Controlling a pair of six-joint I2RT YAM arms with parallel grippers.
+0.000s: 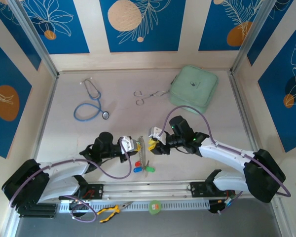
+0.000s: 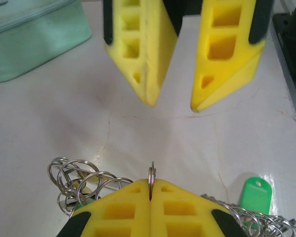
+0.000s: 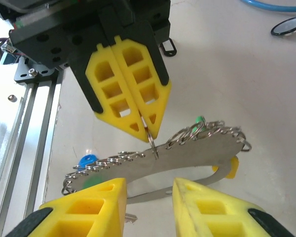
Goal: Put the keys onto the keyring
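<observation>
- My left gripper (image 2: pixel 151 190) is clenched on a small steel split ring (image 2: pixel 151 174), pinched upright at the very fingertips
- From the right wrist, that ring hangs from the tips and touches the upper edge of the large pale cream-grey oval keyring (image 3: pixel 187 157); it is already threaded on the loop
- My right gripper (image 3: pixel 148 197) is released, its yellow fingers apart with nothing between them; it faces the left gripper from the right, close but not touching
- The keyring is held up off the white table (image 1: pixel 123 126) by my left gripper, between my two grippers, towards the near edge, with a row of small steel rings strung along it
- The small metal keys with coloured plastic heads (image 1: pixel 142 168) are around it: a blue head (image 3: pixel 86 160) at one end, a green head (image 3: pixel 200 120) and a yellow head (image 3: pixel 232 168) near the other
- I judge the step in hand to be working one key's ring onto the loop, with the left holding the ring and the right free to help
- Next I would bring the right fingers down onto the keyring beside the pinched ring and hold the loop steady, so the left can feed the ring along; the ring is thin and could twist out of the tips, so the move calls for a slow, square approach
</observation>
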